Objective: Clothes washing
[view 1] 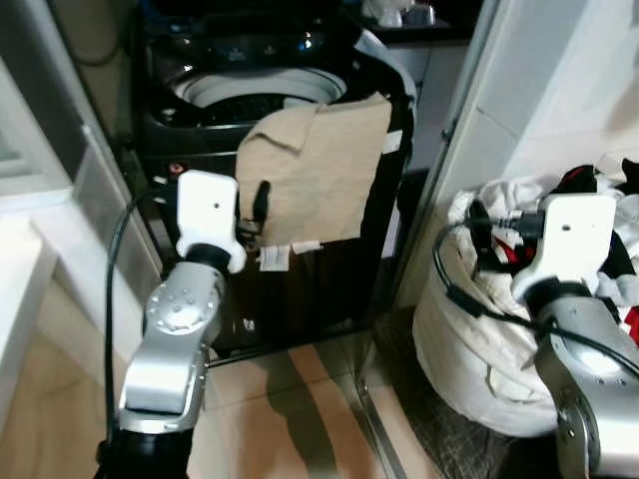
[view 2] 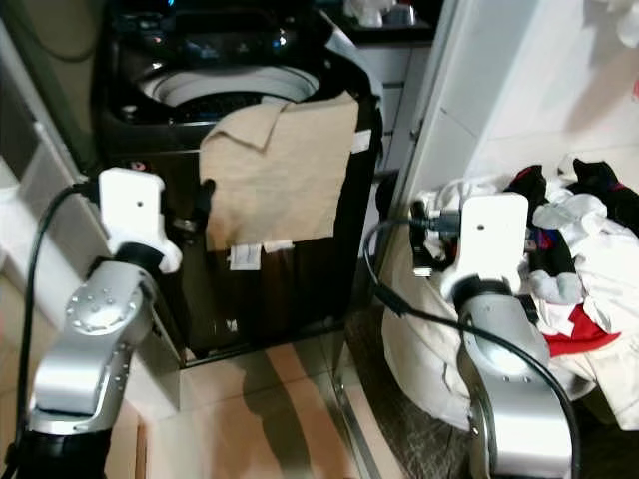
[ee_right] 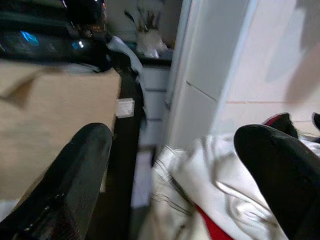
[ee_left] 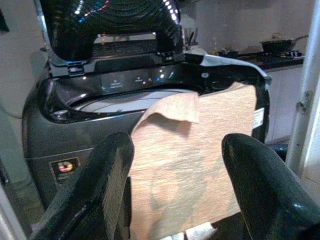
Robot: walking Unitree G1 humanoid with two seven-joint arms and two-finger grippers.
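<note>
a tan cloth (view 1: 318, 175) hangs over the front rim of the open top-loading washing machine (view 1: 200, 120), its long axis running straight down the dark front panel, white tags at its lower edge. the left end effector (ee_left: 175, 185) is spread wide and empty, raised just in front of the cloth's lower left part, apart from it. the right end effector (ee_right: 185, 175), also wide and empty, hovers beside a white laundry bag (view 1: 469, 349) heaped with white, red and black clothes (view 2: 569, 259). the bag stands on a dark wood-grain floor (view 1: 290, 399) beside a white wall
</note>
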